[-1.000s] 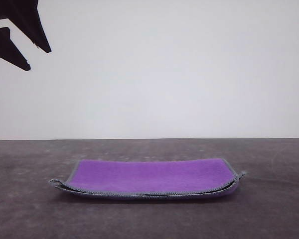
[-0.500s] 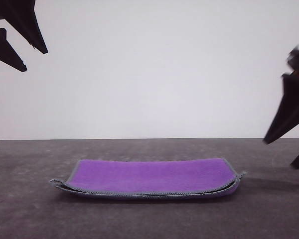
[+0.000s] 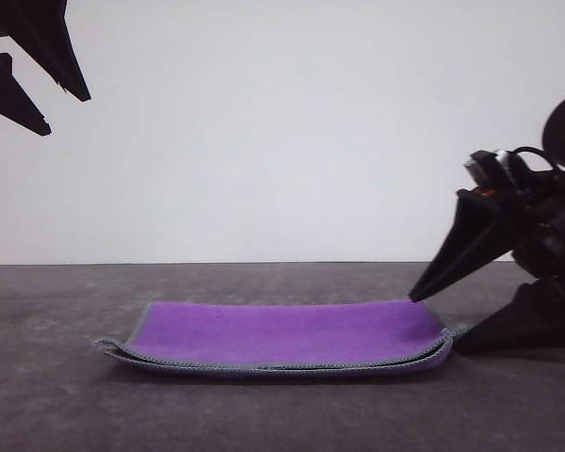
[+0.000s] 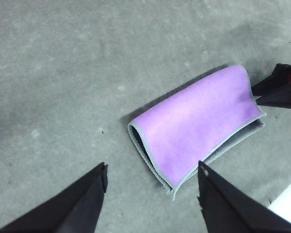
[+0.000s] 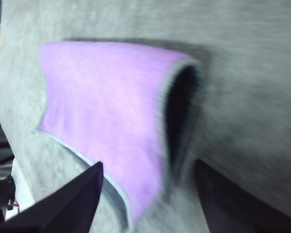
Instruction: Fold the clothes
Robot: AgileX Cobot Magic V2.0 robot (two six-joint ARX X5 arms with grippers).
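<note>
**Right gripper at the folded cloth's edge, left gripper high and clear**

The cloth lies folded in half on the grey table, purple face up, grey stitched edging running along its near side. In the left wrist view the dark inner face shows at the open end of the fold.

The right gripper is low at the cloth's right end, its jaws spread apart: the upper finger tip sits just above the cloth's far right corner, the lower finger rests on the table beside the edge. Whether either finger touches the cloth is hard to tell; the right wrist view is blurred.

The left gripper hangs high at the left, jaws apart, well away from the cloth.
</note>
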